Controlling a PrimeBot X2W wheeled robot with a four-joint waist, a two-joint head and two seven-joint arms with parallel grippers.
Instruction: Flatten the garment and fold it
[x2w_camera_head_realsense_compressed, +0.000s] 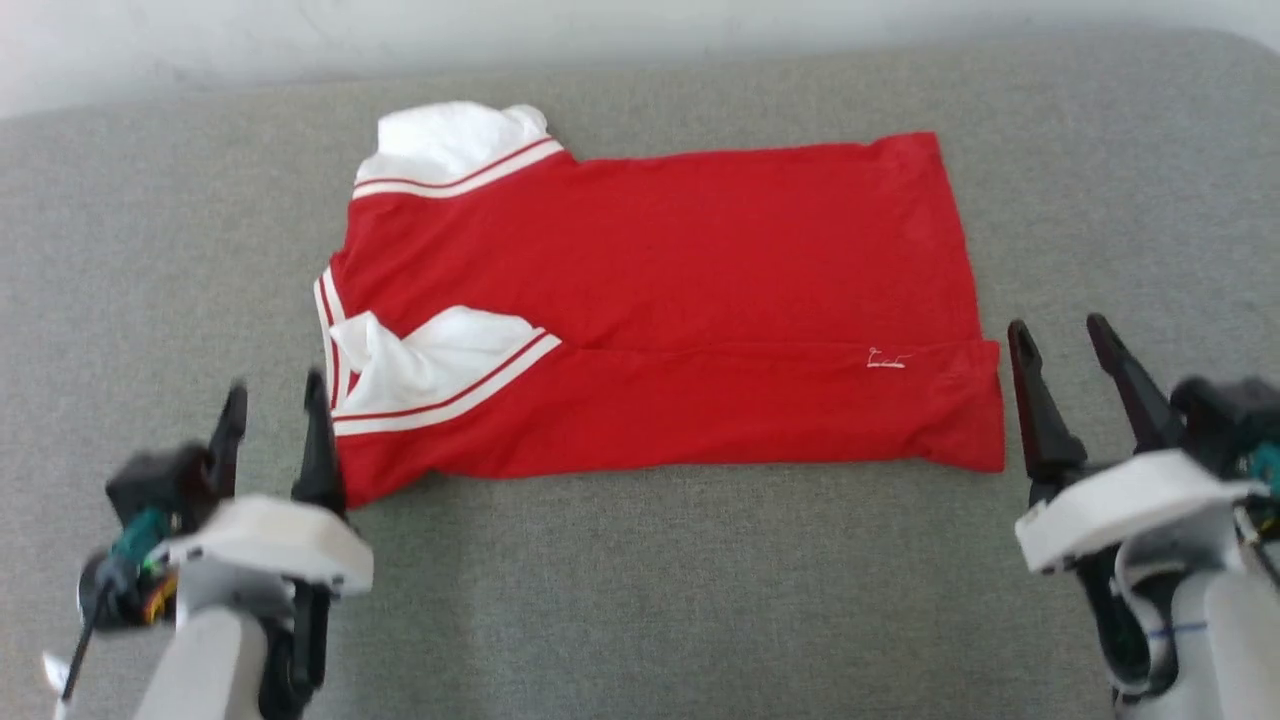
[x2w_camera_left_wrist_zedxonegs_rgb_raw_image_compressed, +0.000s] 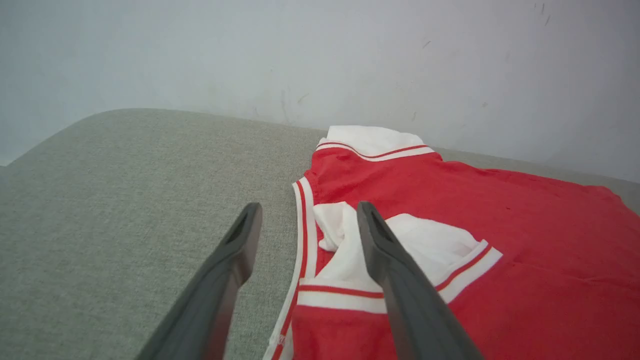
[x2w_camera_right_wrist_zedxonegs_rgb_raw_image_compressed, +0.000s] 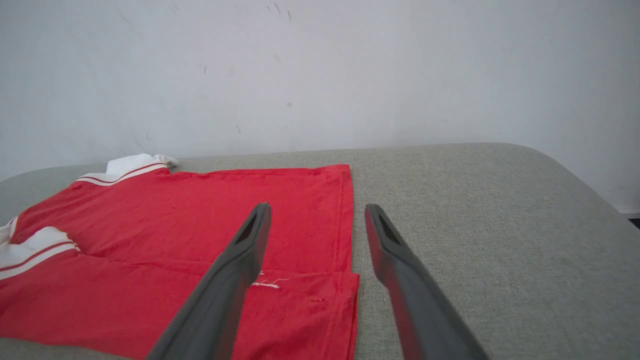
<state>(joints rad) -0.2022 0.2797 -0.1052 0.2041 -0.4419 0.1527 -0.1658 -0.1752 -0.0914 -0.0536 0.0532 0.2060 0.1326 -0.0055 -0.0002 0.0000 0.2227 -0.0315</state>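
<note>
garment flat on the grey cushion, near edge folded in over one sleeve; far side and cross fold look undone; left claw, right claw both wide open, empty

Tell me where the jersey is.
The jersey lies on the grey cushion, centre of the head view, collar leftward, its near corners beside the left end effector and right end effector.

The red shirt lies on the grey cushion, with a wall behind it. The right gripper is near the shirt's hem, its fingers wide apart and holding nothing.
</note>
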